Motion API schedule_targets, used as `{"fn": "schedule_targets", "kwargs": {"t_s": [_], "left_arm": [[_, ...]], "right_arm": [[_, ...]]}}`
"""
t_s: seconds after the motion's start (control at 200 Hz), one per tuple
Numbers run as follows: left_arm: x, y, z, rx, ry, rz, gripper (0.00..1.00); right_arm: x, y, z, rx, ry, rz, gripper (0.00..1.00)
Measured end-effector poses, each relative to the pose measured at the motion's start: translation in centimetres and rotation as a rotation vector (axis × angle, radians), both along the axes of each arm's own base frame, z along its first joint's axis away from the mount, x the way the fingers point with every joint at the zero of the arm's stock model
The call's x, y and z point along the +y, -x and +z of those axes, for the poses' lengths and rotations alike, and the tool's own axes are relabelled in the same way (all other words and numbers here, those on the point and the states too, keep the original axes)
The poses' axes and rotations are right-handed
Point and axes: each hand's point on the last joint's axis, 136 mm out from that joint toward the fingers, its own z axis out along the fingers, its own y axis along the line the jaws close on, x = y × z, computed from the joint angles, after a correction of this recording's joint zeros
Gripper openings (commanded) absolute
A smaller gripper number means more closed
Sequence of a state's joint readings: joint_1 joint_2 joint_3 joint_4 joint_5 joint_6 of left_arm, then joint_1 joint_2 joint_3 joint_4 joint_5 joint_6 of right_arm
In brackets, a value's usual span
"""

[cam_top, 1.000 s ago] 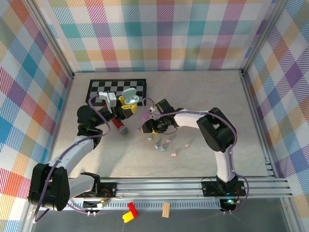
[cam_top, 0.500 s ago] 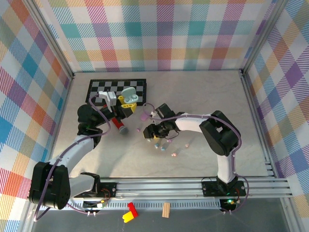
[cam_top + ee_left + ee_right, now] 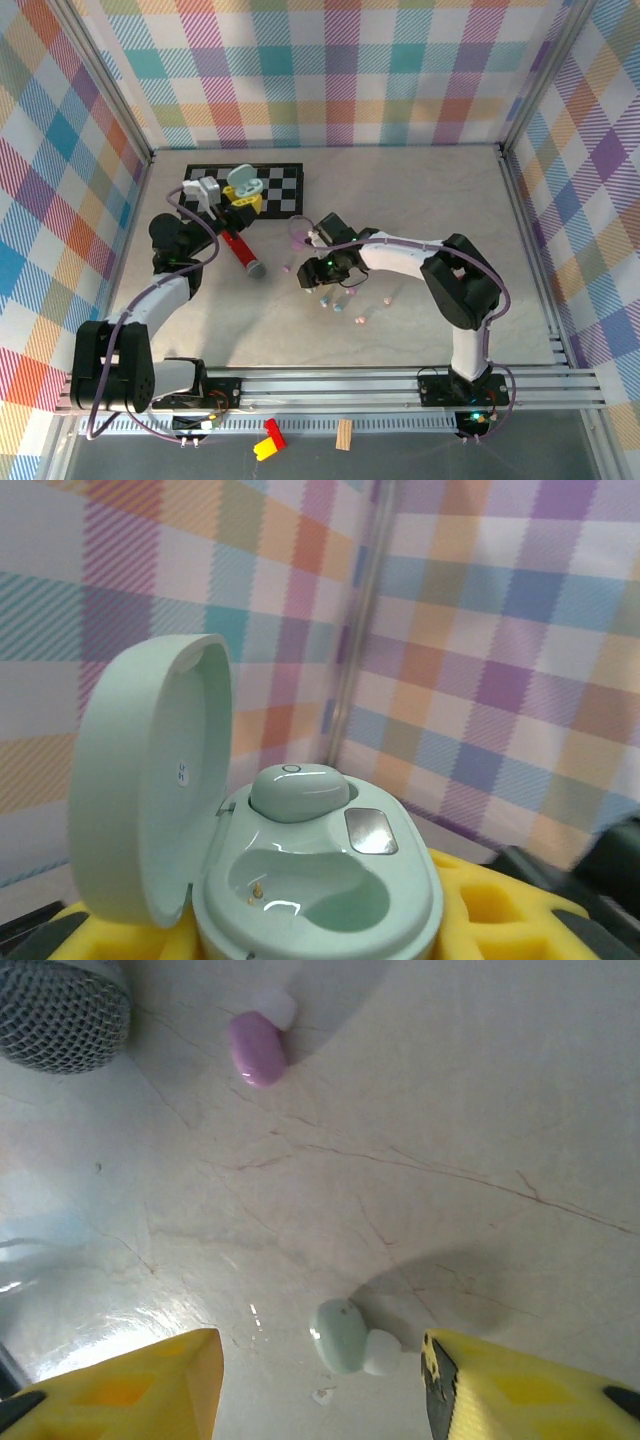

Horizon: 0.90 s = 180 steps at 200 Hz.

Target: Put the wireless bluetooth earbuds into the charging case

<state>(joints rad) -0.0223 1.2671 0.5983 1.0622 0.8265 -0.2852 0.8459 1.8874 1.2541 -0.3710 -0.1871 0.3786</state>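
The left hand (image 3: pixel 241 196) is clenched on the open mint charging case (image 3: pixel 300 880), lid up. One mint bud (image 3: pixel 298 792) sits in the far well and the near well is empty. Over the last second this hand has carried the case back and leftward, over the edge of the checkerboard mat (image 3: pixel 282 180) and away from the working area. The right hand (image 3: pixel 315 1392) has moved slightly outward from the purple case (image 3: pixel 297 238). It now hangs low, released, with its yellow fingers (image 3: pixel 130 1385) either side of a mint earbud (image 3: pixel 340 1335) and not touching it. Judgement: the pick of the second bud is set up but not made, and the case must return before insertion. A pink earbud (image 3: pixel 257 1047) lies further off, beside the microphone (image 3: pixel 240 252). More loose earbuds (image 3: pixel 360 320) lie scattered nearer the rail (image 3: pixel 400 385). The surface (image 3: pixel 440 210) is pale, veined and glossy. Pastel plaid walls (image 3: pixel 350 70) enclose it on three sides.
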Motion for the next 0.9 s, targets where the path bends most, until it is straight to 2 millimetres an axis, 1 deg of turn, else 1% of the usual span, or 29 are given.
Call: {"fn": "schedule_targets", "kwargs": {"t_s": [0.11,0.22,0.3,0.37,0.44,0.61,0.755,0.9], "left_arm": [[1.6,-0.8,0.2,0.003,0.015,0.055,0.22],[3.0,-1.5,0.8,-0.010,0.026,0.112,0.22],[3.7,-1.9,1.5,-0.025,0.031,0.140,0.22],[4.0,-2.1,2.1,-0.037,0.033,0.153,0.22],[4.1,-2.3,2.4,-0.043,0.035,0.158,0.22],[4.3,-2.6,2.2,-0.038,0.036,0.163,0.22],[4.3,-2.8,2.0,-0.032,0.035,0.162,0.22],[4.3,-2.9,1.7,-0.021,0.038,0.161,0.22]], "right_arm": [[0.9,0.6,1.1,-0.127,0.093,0.058,0.55],[1.2,1.0,1.7,-0.235,0.204,0.103,0.54],[1.5,1.2,1.8,-0.308,0.287,0.133,0.49],[1.5,1.1,1.4,-0.357,0.365,0.158,0.46],[1.2,1.1,0.5,-0.384,0.438,0.181,0.45],[0.1,0.9,-1.5,-0.378,0.571,0.213,0.39],[-0.2,0.7,-2.1,-0.372,0.620,0.230,0.37],[-0.2,0.7,-2.0,-0.372,0.628,0.238,0.34]]}}
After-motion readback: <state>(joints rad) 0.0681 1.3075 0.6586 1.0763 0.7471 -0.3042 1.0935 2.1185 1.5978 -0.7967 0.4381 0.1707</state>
